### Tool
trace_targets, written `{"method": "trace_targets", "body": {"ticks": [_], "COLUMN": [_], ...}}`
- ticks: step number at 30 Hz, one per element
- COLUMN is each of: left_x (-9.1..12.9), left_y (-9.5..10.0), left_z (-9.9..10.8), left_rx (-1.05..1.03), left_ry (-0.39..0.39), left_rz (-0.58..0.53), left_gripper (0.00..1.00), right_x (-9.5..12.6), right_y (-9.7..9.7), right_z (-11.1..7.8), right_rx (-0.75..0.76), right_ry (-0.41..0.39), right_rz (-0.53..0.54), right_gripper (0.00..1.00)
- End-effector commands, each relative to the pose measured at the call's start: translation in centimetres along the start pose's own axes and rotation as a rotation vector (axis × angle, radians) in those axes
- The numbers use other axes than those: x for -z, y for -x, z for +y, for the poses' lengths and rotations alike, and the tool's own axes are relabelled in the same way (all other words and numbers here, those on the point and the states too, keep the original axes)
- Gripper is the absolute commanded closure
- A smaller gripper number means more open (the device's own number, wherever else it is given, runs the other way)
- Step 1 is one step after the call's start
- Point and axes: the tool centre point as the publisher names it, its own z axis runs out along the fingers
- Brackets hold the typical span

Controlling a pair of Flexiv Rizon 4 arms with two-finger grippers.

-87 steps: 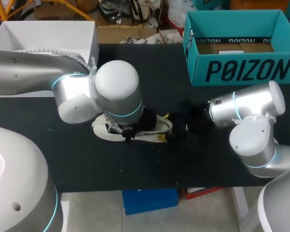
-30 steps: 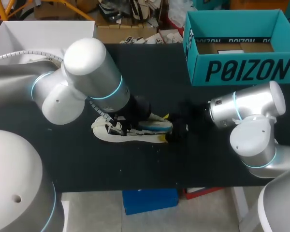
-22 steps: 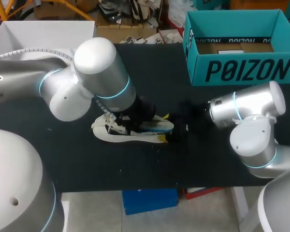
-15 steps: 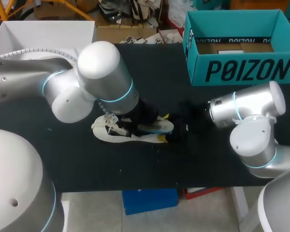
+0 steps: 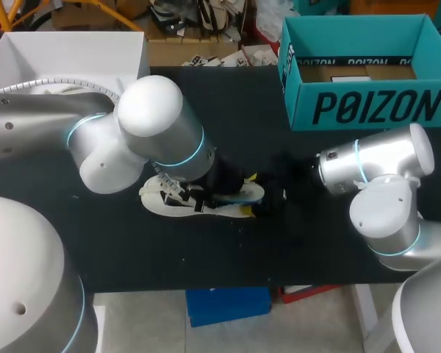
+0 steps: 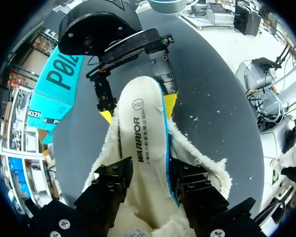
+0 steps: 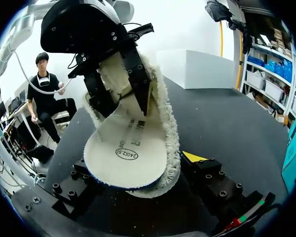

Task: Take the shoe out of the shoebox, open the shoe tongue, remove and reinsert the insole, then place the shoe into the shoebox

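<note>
Shoe (image 5: 160, 201) lies on its sole mid-table (image 5: 132, 250), well apart from teal shoebox (image 5: 367, 107). My left gripper (image 6: 149, 185) is part open around the insole (image 6: 140, 123); my right gripper (image 7: 138, 183) clamps the heel.

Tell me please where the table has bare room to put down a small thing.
Free: the black table between the shoe and the teal shoebox, and the front strip between the shoe and the near edge. Crowded: the middle, where the left gripper is around the insole and the right gripper holds the shoe.
</note>
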Motion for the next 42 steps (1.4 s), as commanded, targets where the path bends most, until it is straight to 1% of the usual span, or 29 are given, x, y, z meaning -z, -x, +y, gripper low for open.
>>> {"method": "trace_targets", "body": {"ticks": [1,13,25,27,28,29,31,36,38,42], "left_x": [-1.1,-2.2,-1.8,-1.7,-1.7,-1.7,-1.6,-1.1,-0.6,0.7], "left_y": [0.3,1.8,2.5,2.5,2.5,2.5,2.5,2.4,2.1,1.6], "left_z": [-1.0,-2.6,-4.1,-4.3,-4.3,-4.4,-4.4,-4.2,-4.1,-3.6], "left_rx": [-0.005,-0.048,-0.076,-0.080,-0.082,-0.084,-0.085,-0.082,-0.081,-0.074], "left_ry": [0.005,-0.028,-0.059,-0.060,-0.061,-0.063,-0.065,-0.065,-0.068,-0.098], "left_rz": [-0.011,-0.026,-0.040,-0.040,-0.042,-0.043,-0.044,-0.047,-0.050,-0.048], "left_gripper": [0.53,0.53,0.53,0.54,0.57,0.68,1.00,1.00,1.00,1.00], "right_x": [-0.1,-0.1,-0.1,-0.1,-0.1,-0.1,-0.1,-0.1,-0.1,-0.1], "right_y": [0.2,0.2,0.2,0.2,0.2,0.2,0.2,0.2,0.2,0.2], "right_z": [-0.1,-0.1,-0.1,-0.1,-0.1,-0.1,-0.1,-0.1,-0.1,-0.1], "right_rx": [-0.002,-0.002,-0.002,-0.002,-0.002,-0.002,-0.002,-0.002,-0.002,-0.002], "right_ry": [-0.003,-0.003,-0.003,-0.003,-0.003,-0.003,-0.003,-0.003,-0.003,-0.003], "right_rz": [-0.001,-0.001,-0.001,-0.001,-0.001,-0.001,-0.001,-0.001,-0.001,-0.001], "right_gripper": [1.00,1.00,1.00,1.00,1.00,1.00,1.00,1.00,1.00,1.00]}}
